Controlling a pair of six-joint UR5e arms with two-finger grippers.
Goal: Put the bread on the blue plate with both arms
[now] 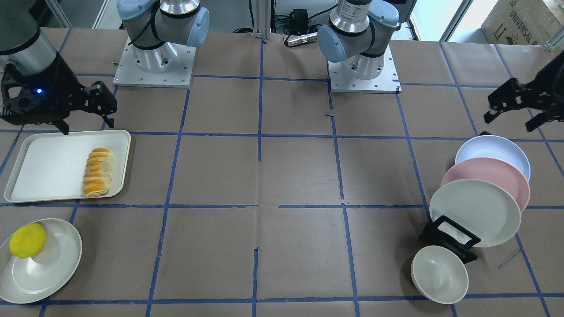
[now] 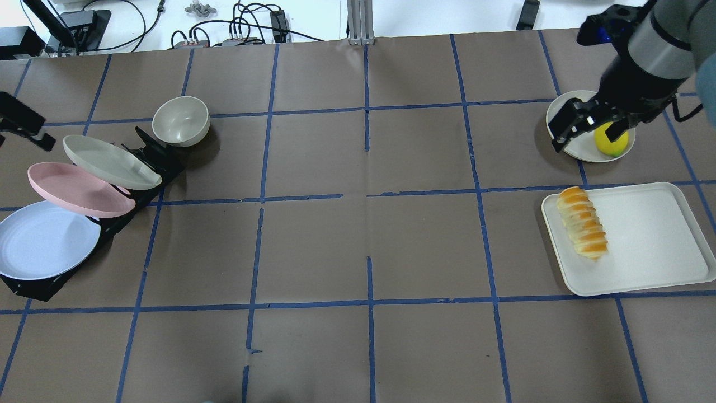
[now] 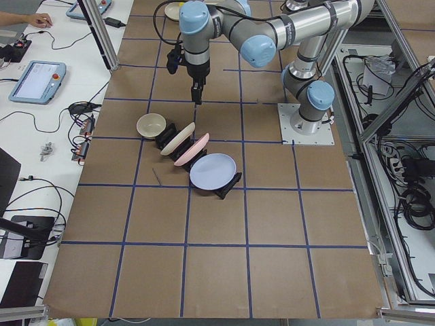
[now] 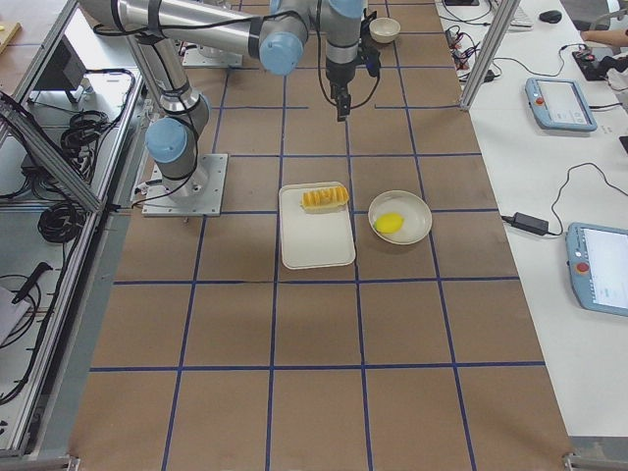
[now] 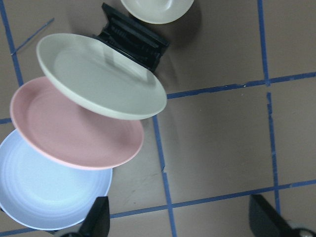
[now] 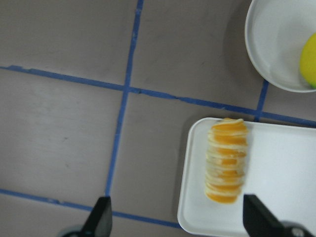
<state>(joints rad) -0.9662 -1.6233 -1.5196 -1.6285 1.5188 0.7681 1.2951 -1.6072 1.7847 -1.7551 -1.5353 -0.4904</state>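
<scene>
The bread (image 1: 98, 171), a striped cream and orange loaf, lies on a white tray (image 1: 48, 167); it also shows in the overhead view (image 2: 582, 223) and the right wrist view (image 6: 227, 160). The blue plate (image 1: 495, 149) leans in a black rack as the end plate (image 2: 42, 240), and shows in the left wrist view (image 5: 44, 192). My right gripper (image 1: 86, 121) (image 2: 587, 133) is open and empty, hovering above the table beside the tray, apart from the bread. My left gripper (image 1: 510, 119) is open and empty, hovering near the blue plate without touching it.
A pink plate (image 1: 489, 178) and a cream plate (image 1: 473, 211) lean in the same black rack (image 1: 449, 237). A cream bowl (image 1: 439, 274) sits beside the rack. A white plate (image 1: 48, 268) holds a yellow ball (image 1: 27, 240) near the tray.
</scene>
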